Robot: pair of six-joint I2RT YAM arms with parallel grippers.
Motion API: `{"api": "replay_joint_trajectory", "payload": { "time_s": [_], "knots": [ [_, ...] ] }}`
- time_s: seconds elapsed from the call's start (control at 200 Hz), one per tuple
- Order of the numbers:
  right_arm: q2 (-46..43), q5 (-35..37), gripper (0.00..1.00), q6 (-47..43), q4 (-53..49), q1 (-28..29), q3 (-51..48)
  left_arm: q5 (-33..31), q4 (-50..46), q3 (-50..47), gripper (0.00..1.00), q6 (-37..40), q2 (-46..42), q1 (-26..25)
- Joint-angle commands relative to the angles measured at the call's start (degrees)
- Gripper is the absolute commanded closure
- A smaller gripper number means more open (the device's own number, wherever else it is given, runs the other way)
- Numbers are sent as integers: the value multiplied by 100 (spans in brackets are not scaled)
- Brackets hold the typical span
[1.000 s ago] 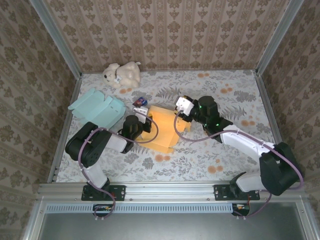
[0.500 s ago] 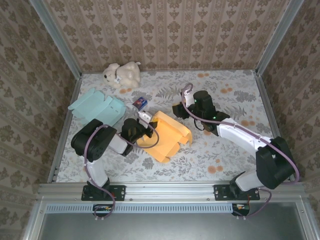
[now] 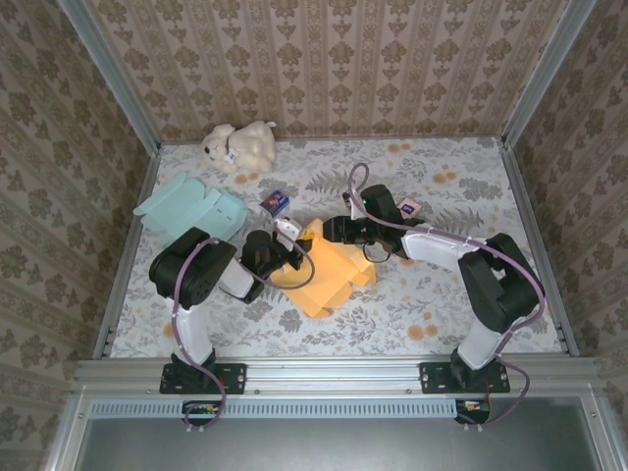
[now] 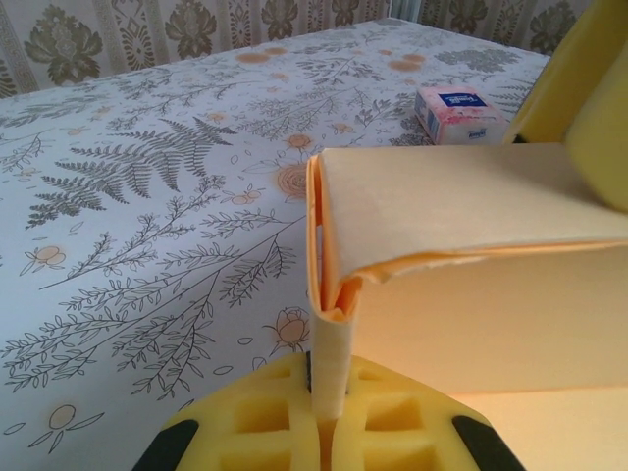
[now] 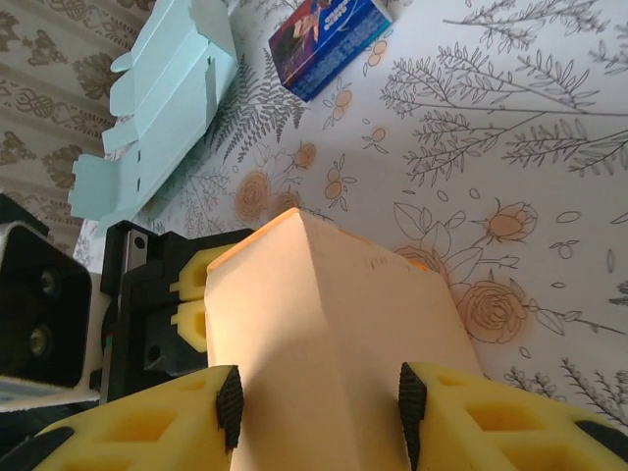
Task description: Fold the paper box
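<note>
Orange paper box (image 3: 324,267): lies partly folded near the middle of the floral table (image 3: 442,294), between the two grippers. One panel stands raised.

Left gripper (image 3: 287,251): at the box's left edge. In the left wrist view the left gripper (image 4: 329,412) is clenched on a thin upright flap of the box (image 4: 471,216), with the flap pinched between the yellow fingers (image 4: 255,432).

Right gripper (image 3: 336,231): at the box's far edge. In the right wrist view its jaws stand apart astride the raised ridge of the box (image 5: 324,324), with the pads (image 5: 230,404) right at its sides. Whether they press on it cannot be told.

Surroundings:
- Flat teal paper box (image 3: 191,211), well left of the orange one.
- Small blue carton (image 3: 276,200), just beyond the left gripper.
- Small pink-and-white packet (image 3: 408,207), beside the right arm.
- Cream plush toy (image 3: 238,145), at the far wall.
</note>
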Motion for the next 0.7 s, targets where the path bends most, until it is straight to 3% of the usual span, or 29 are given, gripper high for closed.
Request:
{"api": "replay_joint_trajectory", "payload": {
  "time_s": [0.0,0.325,0.695],
  "knots": [
    [249,-357,51,186,74,3,328,278,163,122,100,-11,62,34],
    [670,-476,49,-41,-320,45,797,399,155,164,100,-32,62,-31],
    [855,-934,51,266,1,209,762,-635,-551,472,100,-344,22,-108]
  ]
}}
